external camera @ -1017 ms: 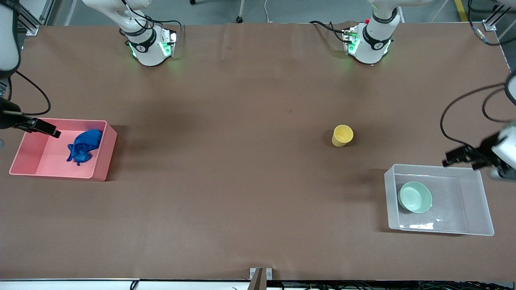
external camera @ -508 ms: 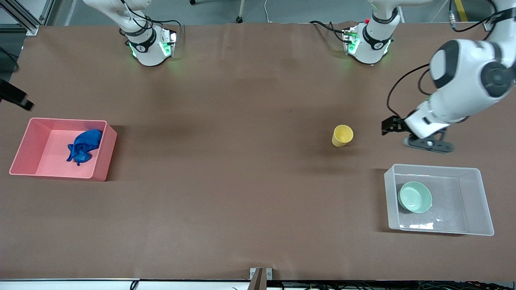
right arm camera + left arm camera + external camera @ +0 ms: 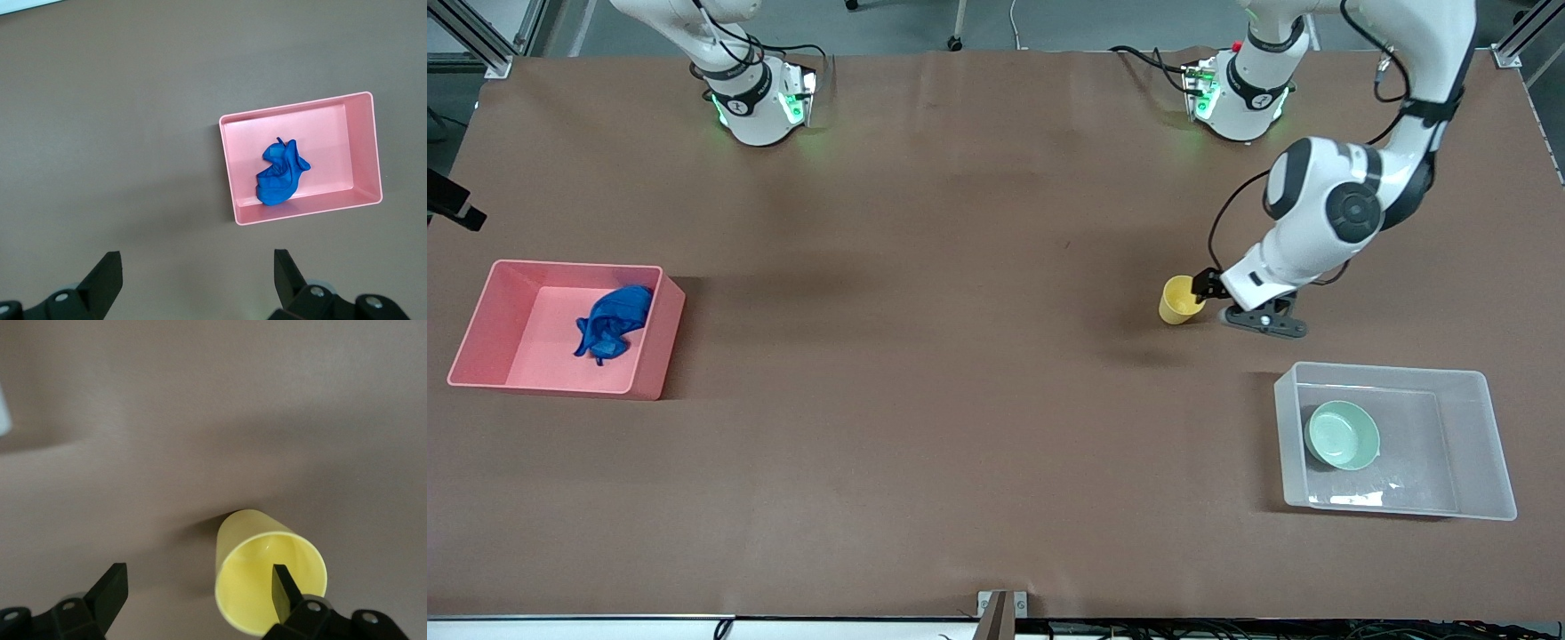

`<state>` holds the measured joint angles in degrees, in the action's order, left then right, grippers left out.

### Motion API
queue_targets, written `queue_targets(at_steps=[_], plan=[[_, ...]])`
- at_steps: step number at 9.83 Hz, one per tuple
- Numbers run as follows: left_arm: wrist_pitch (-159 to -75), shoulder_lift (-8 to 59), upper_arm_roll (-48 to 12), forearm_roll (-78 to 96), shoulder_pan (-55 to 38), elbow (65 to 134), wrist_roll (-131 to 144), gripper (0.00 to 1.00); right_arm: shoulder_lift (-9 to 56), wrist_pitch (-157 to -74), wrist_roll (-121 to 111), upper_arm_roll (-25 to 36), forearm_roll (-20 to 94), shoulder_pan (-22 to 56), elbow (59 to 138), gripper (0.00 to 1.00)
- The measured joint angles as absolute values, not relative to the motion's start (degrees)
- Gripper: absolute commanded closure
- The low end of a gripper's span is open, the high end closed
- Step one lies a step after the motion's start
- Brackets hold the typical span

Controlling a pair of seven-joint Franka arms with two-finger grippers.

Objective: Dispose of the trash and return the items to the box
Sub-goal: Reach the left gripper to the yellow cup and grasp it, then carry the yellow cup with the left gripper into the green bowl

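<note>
The yellow cup (image 3: 1183, 300) stands upright on the brown table, also in the left wrist view (image 3: 267, 580). My left gripper (image 3: 1206, 286) is open and low right beside it; in the left wrist view (image 3: 198, 577) one finger (image 3: 283, 587) lies across the cup's mouth and the other stands over bare table. The mint-green bowl (image 3: 1342, 435) sits in the clear box (image 3: 1383, 367). The blue cloth wad (image 3: 612, 322) lies in the pink bin (image 3: 649, 356), also in the right wrist view (image 3: 280, 173). My right gripper (image 3: 198, 263) is open and empty, high over the table beside the pink bin (image 3: 363, 200).
The clear box is at the left arm's end of the table, nearer the front camera than the cup. The pink bin is at the right arm's end. Only a dark part of the right hand (image 3: 454, 206) shows at the front view's edge.
My left gripper has swung from over the clear box's rim across to the yellow cup and come down beside it. My right gripper has pulled away from over the pink bin.
</note>
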<state>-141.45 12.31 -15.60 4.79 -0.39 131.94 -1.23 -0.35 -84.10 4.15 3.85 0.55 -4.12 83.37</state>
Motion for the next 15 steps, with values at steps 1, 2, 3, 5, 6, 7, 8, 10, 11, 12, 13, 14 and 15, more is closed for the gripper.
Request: queue_targets(at_steps=[1, 2, 3, 5, 6, 7, 8, 10, 11, 12, 13, 14, 15], plan=[[-143.1, 14.7, -16.0, 4.8, -0.4, 131.9, -1.2, 0.55, -0.3, -84.1, 4.1, 3.8, 0.4, -4.1, 83.4, 0.00], [-143.8, 16.4, -16.2, 4.8, -0.4, 131.9, -1.2, 0.82, -0.3, -84.1, 4.1, 3.7, 0.3, -4.1, 83.4, 0.00], [-143.9, 17.4, -16.3, 4.8, -0.4, 132.0, -1.2, 0.92, -0.3, -84.1, 4.1, 3.7, 0.3, -4.1, 83.4, 0.00], [-143.9, 17.6, -16.3, 4.8, -0.4, 132.0, -1.2, 1.00, -0.3, -84.1, 4.1, 3.6, 0.3, -4.1, 83.4, 0.00], [-143.4, 17.4, -16.4, 4.8, -0.4, 131.9, -1.2, 1.00, -0.3, -84.1, 4.0, 3.6, 0.3, -4.1, 83.4, 0.00], [-141.9, 16.6, -16.4, 4.8, -0.4, 131.7, -1.2, 1.00, -0.3, -84.1, 4.0, 3.6, 0.3, -4.1, 83.4, 0.00], [-139.8, 15.2, -16.5, 4.8, -0.4, 131.1, -1.3, 1.00, -0.3, -84.0, 4.0, 3.6, 0.3, -4.1, 83.4, 0.00], [-134.6, 11.7, -16.0, 4.7, -0.2, 125.8, -1.3, 1.00, -0.3, -84.0, 4.0, 3.6, 0.3, -4.1, 83.4, 0.00], [-129.7, 11.1, -14.4, 4.7, 0.0, 120.1, -1.4, 1.00, -0.3, -84.0, 4.0, 3.6, 0.3, -4.1, 83.4, 0.00], [-125.4, 11.6, -11.6, 4.7, 0.1, 113.9, -3.1, 1.00, -0.3, -84.0, 4.0, 3.6, 0.2, -4.1, 83.4, 0.00], [-123.3, 13.5, -8.1, 4.7, 0.3, 107.7, -5.3, 1.00, -0.3, -84.0, 4.0, 3.6, 0.2, -4.1, 83.4, 0.00], [-122.9, 16.8, -4.9, 4.7, 0.6, 101.8, -7.1, 1.00, -0.3, -84.0, 4.0, 3.6, 0.2, -4.1, 83.4, 0.00], [-122.6, 21.3, -2.6, 4.7, 1.0, 95.9, -8.3, 1.00, -0.3, -84.0, 4.0, 3.6, 0.2, -4.1, 83.4, 0.00]])
